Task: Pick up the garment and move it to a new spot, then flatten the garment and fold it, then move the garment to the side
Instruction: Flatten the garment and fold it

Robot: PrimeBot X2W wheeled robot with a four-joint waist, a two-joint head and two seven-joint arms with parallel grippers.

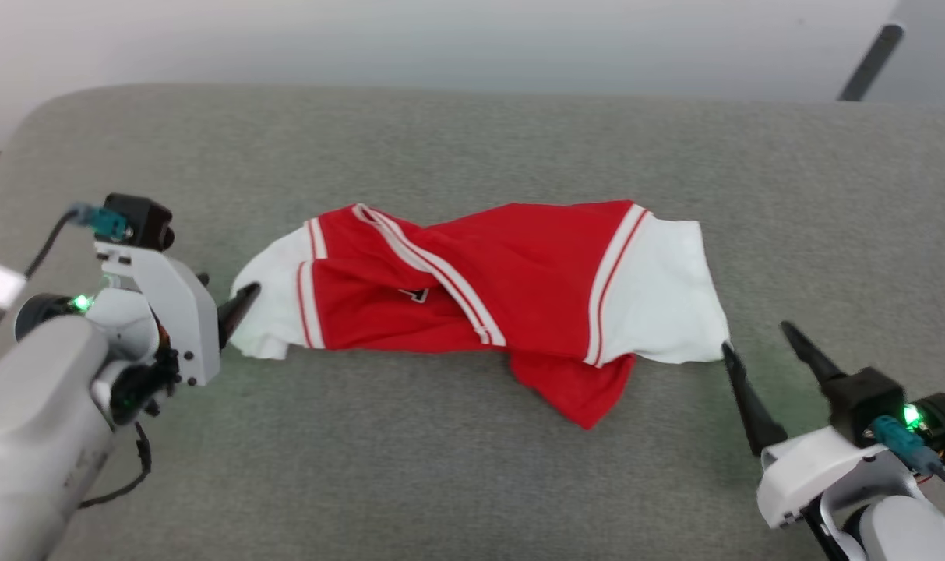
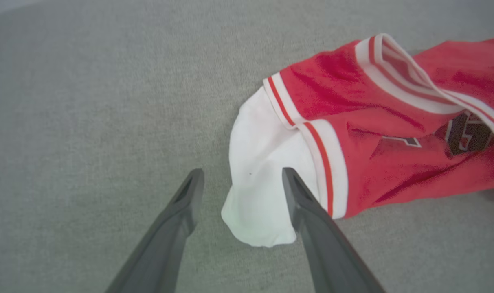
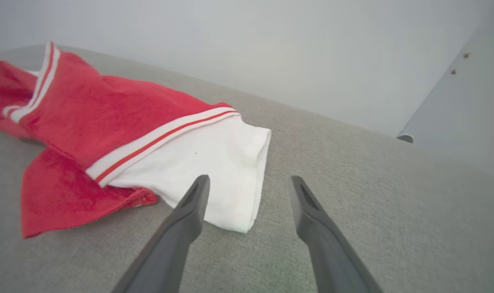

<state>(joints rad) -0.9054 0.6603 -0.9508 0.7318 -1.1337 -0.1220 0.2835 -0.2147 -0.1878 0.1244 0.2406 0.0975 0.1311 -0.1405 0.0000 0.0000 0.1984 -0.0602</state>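
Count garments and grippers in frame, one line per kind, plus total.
Garment: 1
Grippers: 2 (left gripper, right gripper, both open)
Total: 3

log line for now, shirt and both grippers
garment: twisted, not folded | left gripper: jaws open at white sleeve | right gripper: jaws open at other sleeve

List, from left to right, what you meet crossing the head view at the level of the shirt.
left gripper → white sleeve → red body of the garment → other white sleeve → right gripper
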